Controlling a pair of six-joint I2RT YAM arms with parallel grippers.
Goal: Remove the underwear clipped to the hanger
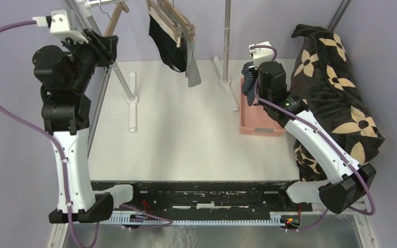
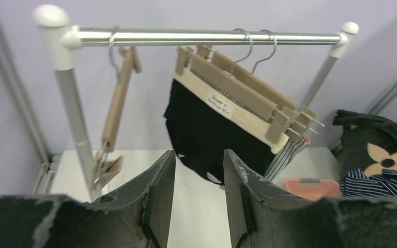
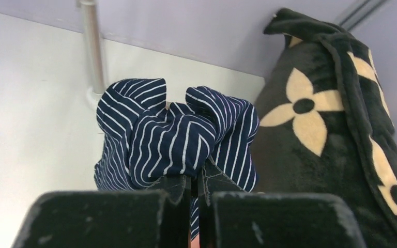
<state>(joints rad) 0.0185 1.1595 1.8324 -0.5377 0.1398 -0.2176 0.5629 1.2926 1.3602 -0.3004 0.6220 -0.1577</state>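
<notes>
Where the right arm stretches from its base at the near right corner, slanting up and leftward with the wrist bent over, the navy striped underwear (image 3: 176, 134) is bunched in a loose wad. The right gripper (image 3: 195, 183) has its fingers pressed nearly together on a fold of that cloth, and the rest spills out to either side of them. From above, the wad hangs over the far left corner of a pink basket (image 1: 261, 126); I cannot tell whether the cloth touches it.

The other two pairs are up on the rack. The black underwear (image 2: 212, 134) hangs clipped to a wooden hanger (image 2: 238, 98), and just behind it the grey-striped underwear (image 2: 287, 155) hangs from a second hanger, its hem showing below and to the right of the black one. Both hooks sit on a metal rail (image 2: 201, 37). Further left on that rail an empty wooden hanger (image 2: 116, 111) dangles at a steep slant.

The left arm stands tall from its base at the near left corner, elbow folded, wrist lifted to about rail height. The left gripper (image 2: 199, 155) points at the black pair with its fingers spread and nothing between them, well short of the cloth.

A black blanket (image 1: 336, 93) with tan flowers is heaped just beside the basket on the right edge of the white surface (image 1: 186, 134).
</notes>
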